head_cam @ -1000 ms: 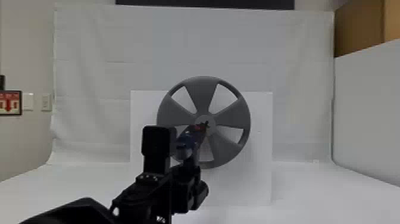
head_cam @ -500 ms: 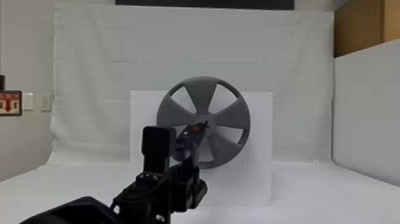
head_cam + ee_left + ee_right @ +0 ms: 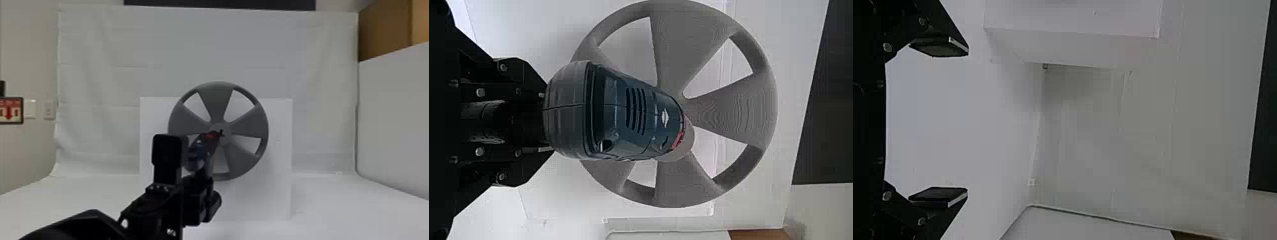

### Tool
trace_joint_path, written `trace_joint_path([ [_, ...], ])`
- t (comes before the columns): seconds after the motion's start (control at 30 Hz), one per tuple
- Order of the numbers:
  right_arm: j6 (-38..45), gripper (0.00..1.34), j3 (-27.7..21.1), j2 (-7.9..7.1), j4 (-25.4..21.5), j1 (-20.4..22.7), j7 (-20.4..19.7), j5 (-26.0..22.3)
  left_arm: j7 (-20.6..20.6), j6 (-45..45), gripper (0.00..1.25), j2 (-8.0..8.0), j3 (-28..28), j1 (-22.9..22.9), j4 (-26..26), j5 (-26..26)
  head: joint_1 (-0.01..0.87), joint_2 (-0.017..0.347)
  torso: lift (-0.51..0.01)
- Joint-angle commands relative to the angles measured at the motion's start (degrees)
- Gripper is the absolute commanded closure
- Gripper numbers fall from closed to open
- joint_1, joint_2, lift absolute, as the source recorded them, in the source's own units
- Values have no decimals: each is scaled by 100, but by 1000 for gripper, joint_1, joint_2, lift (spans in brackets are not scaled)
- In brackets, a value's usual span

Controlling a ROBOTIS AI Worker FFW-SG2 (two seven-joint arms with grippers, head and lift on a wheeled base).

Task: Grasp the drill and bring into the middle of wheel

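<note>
1. Hardly moves over the last second. Shifts just a tiny bit left in the head view with the body of the drill (image 3: 198, 154), keeping the bit (image 3: 221, 133) over the hub (image 3: 219, 125) of the wheel (image 3: 249, 126).
2. Grips the drill in the left claw (image 3: 201, 174), low and a bit left of centre in the head view. Looks closed on the handle, but hides the very ends of the fingers.
3. Slants the drill up and right, just below the centre of the head view. Covers part of the hub with the nose in the left wrist view, too.
4. Seems nearly done with the bringing part. Looks like time to line up now, with no more big swings.
5. Cannot tell from here about touching or a small gap between bit and hub.
6. Probably needs only a slow, small push straight at the hub, if short of it. Could bump the wheel or slip off to the side if too quick. Might tip nose-down, too, if heavy in front.
7. Leaves the right claw (image 3: 964, 122) open and holding nothing, in the right wrist view.
</note>
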Motion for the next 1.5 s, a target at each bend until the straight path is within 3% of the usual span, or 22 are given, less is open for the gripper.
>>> trace_joint_path([
  [0.0, 0, 288, 7, 0, 2, -3, 0, 5, -6, 6, 1196, 0, -9, 1, 7, -20, 0, 0, -406],
  [1.13, 18, 288, 16, -26, 2, 6, 0, 14, -138, -3, 1196, 0, 18, 45, 7, -37, 0, 0, -406],
  [1.47, 18, 288, -19, -18, 2, 32, 0, 5, -217, -3, 1196, 18, 150, 247, -353, 68, 0, 0, -406],
])
